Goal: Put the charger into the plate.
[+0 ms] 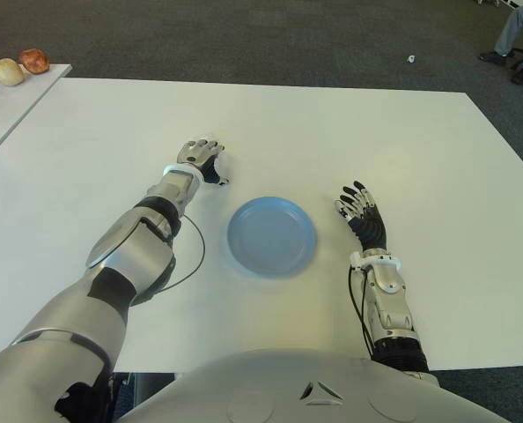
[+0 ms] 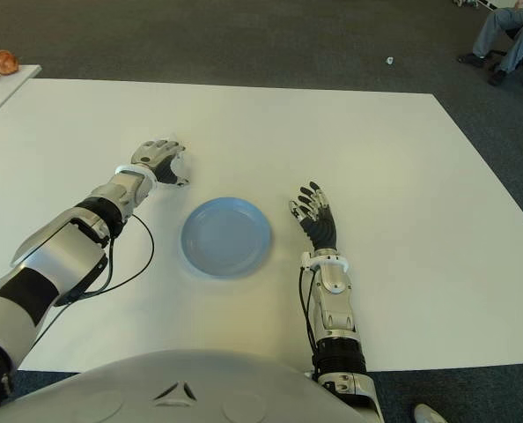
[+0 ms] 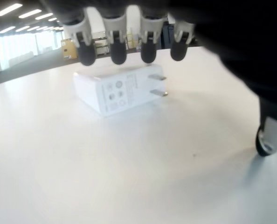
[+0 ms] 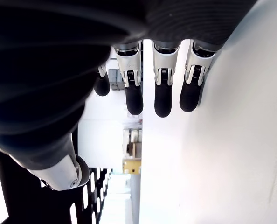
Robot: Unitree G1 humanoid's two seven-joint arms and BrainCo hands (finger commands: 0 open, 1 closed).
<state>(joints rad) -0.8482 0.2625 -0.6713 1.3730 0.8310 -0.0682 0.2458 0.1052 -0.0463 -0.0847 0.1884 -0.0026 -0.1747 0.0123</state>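
The white charger [image 3: 120,91] lies flat on the white table [image 1: 402,141], its two metal prongs showing in the left wrist view. My left hand [image 1: 205,159] hovers just over it, left of the blue plate [image 1: 271,236]. Its fingertips [image 3: 117,53] hang spread above the charger's far side and the thumb [image 3: 268,140] stands well apart, so nothing is grasped. In the eye views the hand hides the charger. The plate holds nothing. My right hand [image 1: 358,208] shows to the right of the plate, fingers [image 4: 162,100] straight and open.
A black cable [image 1: 195,251] loops beside my left forearm. A side table [image 1: 6,106] at the far left carries a few rounded items [image 1: 19,67]. A person's legs [image 1: 519,35] show on the dark floor beyond the table's far right corner.
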